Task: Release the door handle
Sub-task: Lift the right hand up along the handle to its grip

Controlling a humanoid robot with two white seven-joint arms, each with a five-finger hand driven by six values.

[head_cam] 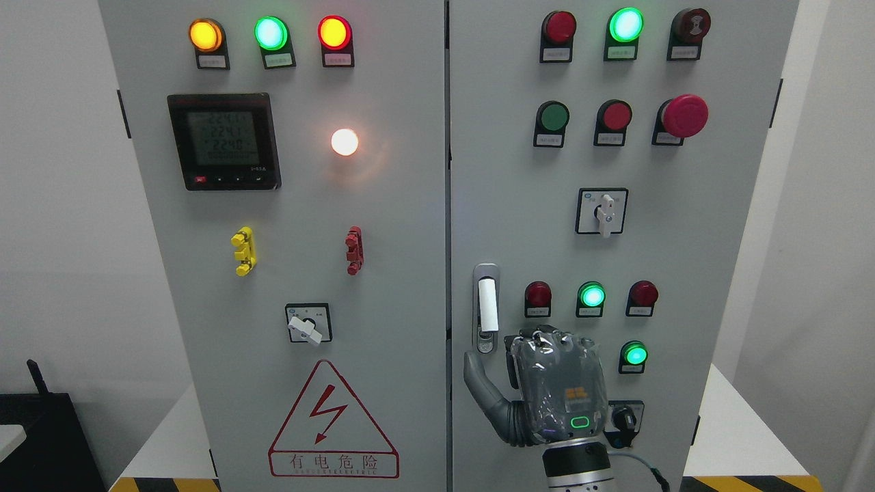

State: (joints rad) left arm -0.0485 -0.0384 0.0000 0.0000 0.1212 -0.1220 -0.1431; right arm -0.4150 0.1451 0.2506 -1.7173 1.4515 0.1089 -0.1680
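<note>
Cabinet (383, 287): grey steel, two doors, standing on a white platform (735, 424) with hazard striping along its front edge; white walls around.
Door handle (486, 307): upright, white grip, on right door beside the centre seam.
Right hand (540, 383): just below the handle, not touching it; thumb spread out to the left, fingers curled at the panel, holding nothing.
Meter (224, 141): digits blurred.
Warning triangle (333, 422): red lightning bolt, reads "有电危险".
Lamp tags: too small to read.

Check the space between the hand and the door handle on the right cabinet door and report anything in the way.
Nothing visible stands between them. The right hand is raised just below and to the right of the door handle, thumb out toward the handle's lower end, not gripping it. Only bare grey door panel lies in the gap.
</note>
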